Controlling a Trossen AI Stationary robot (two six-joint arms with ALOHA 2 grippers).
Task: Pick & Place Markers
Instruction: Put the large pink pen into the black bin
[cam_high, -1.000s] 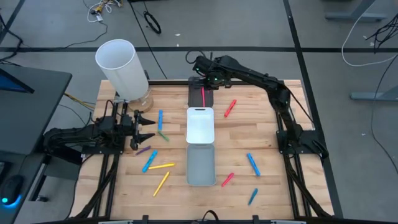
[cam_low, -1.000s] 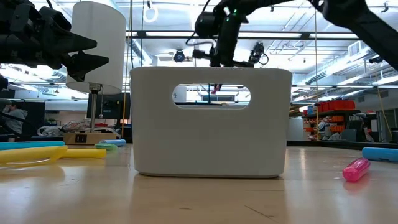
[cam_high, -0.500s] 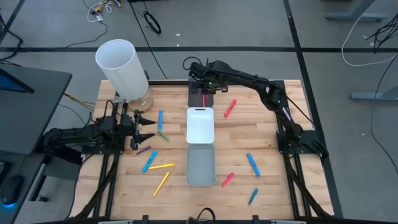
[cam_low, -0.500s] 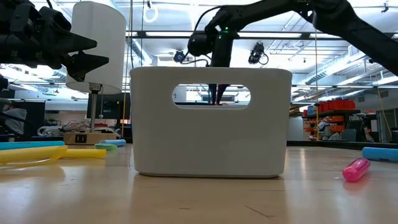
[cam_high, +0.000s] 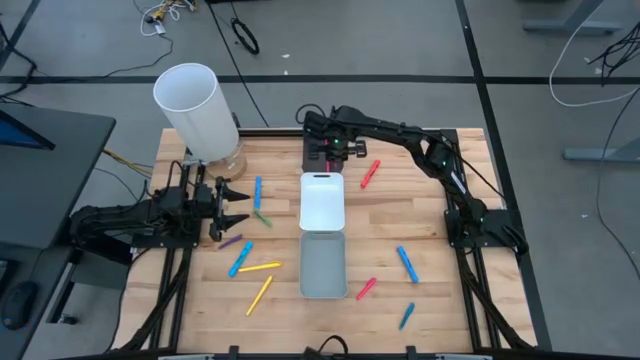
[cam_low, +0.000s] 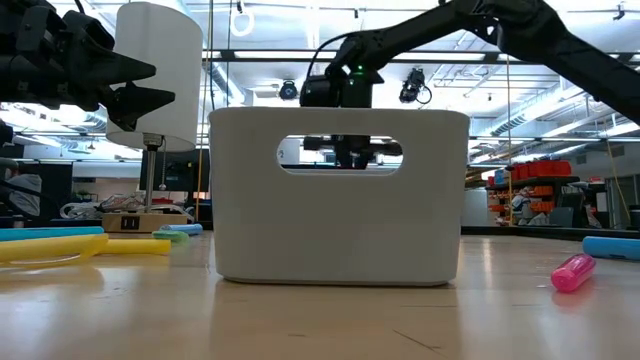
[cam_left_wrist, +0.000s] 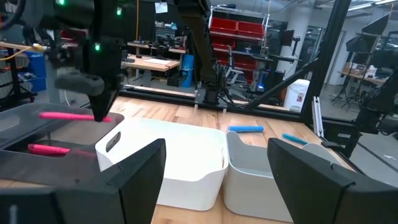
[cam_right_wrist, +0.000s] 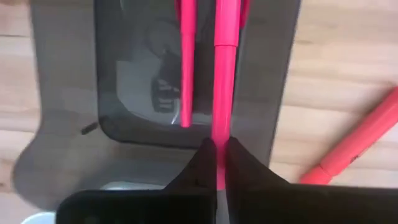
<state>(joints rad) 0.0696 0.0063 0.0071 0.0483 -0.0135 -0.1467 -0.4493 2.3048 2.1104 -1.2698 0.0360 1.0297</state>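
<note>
High view: the right gripper (cam_high: 330, 152) reaches over the black tray (cam_high: 312, 150) at the far end of the tray row, clenched on a pink marker (cam_high: 327, 158); the white tray (cam_high: 322, 201) and grey tray (cam_high: 322, 262) lie nearer in line. The left gripper (cam_high: 232, 207) waits with fingers spread at the table's left side, just beside a blue marker (cam_high: 258, 191); further markers lie scattered on the wooden table (cam_high: 430, 290), yellow ones (cam_high: 259, 267) to the left and a red marker (cam_high: 370, 174) to the right of the trays. Low view: the grey tray (cam_low: 338, 195) fills the middle, and the right gripper (cam_low: 348, 155) shows through its handle slot, low behind it. Left wrist view: the pink marker (cam_left_wrist: 65, 115) hangs roughly level above the black tray (cam_left_wrist: 25, 124), with a second pink marker (cam_left_wrist: 46, 149) already lying inside. Right wrist view: the held marker (cam_right_wrist: 224, 74), a slender, straight, bright pink stick, lies parallel to the stored one (cam_right_wrist: 186, 62) over the tray floor. The step in hand appears to be the release; it is best done by keeping the marker along the tray's length, lowering close to the floor, then opening the fingers so that it neither rolls nor bridges the rim.
</note>
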